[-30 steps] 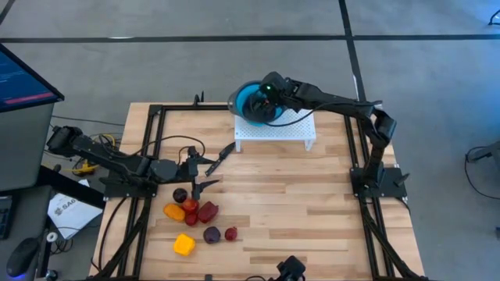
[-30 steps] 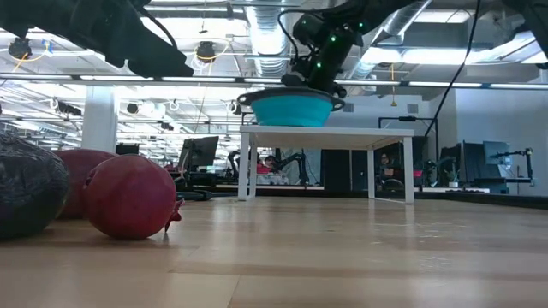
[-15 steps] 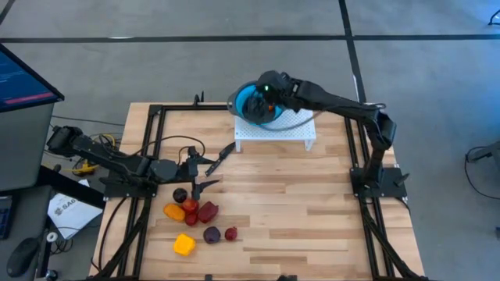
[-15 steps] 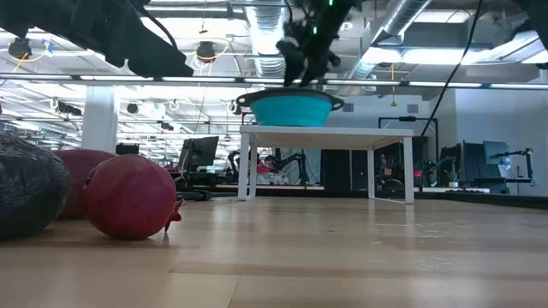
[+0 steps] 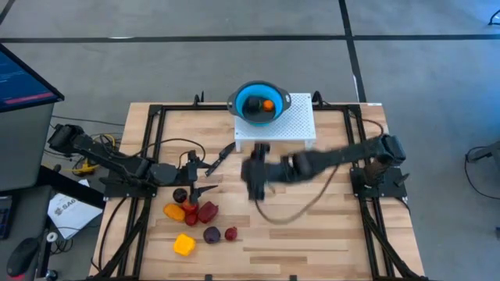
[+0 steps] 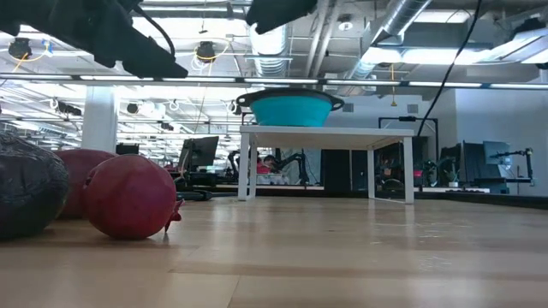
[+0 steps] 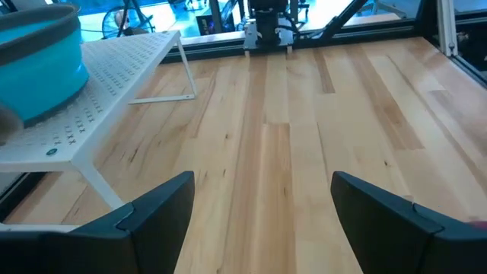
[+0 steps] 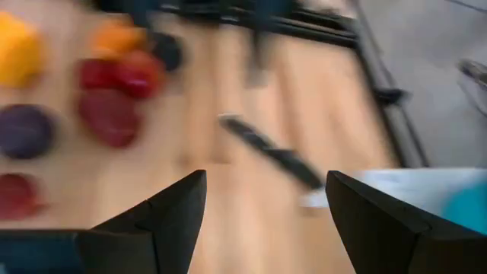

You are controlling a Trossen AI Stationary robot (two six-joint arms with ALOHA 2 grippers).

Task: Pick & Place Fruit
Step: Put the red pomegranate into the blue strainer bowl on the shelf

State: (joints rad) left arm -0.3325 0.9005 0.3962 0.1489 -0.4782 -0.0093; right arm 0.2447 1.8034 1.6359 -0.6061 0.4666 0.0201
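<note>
Several small toy fruits (image 5: pixel 197 218), red, dark purple, orange and one blocky yellow (image 5: pixel 183 245), lie clustered on the table near its left near part; they show blurred in the right wrist view (image 8: pixel 110 91). One orange fruit (image 5: pixel 268 106) lies inside the blue bowl (image 5: pixel 258 103), which stands on a white perforated stand (image 5: pixel 289 125). My right gripper (image 8: pixel 266 183) is open and empty, blurred, above the table's middle (image 5: pixel 256 173). My left gripper (image 5: pixel 207 175) hovers open just beyond the fruit cluster, empty (image 7: pixel 262 183).
A slim black knife (image 5: pixel 225 152) lies on the wood between the stand and my left gripper. A black frame (image 5: pixel 156 109) borders the table. Bare wood lies right of the fruits (image 5: pixel 312 226). In the low view red fruits (image 6: pixel 128 197) stand close.
My right gripper has risen out of the blue bowl and swung fast toward the table's near edge and left, ending over the middle, toward the fruit cluster. An orange fruit now shows lying in the bowl, where the gripper covered it before.
</note>
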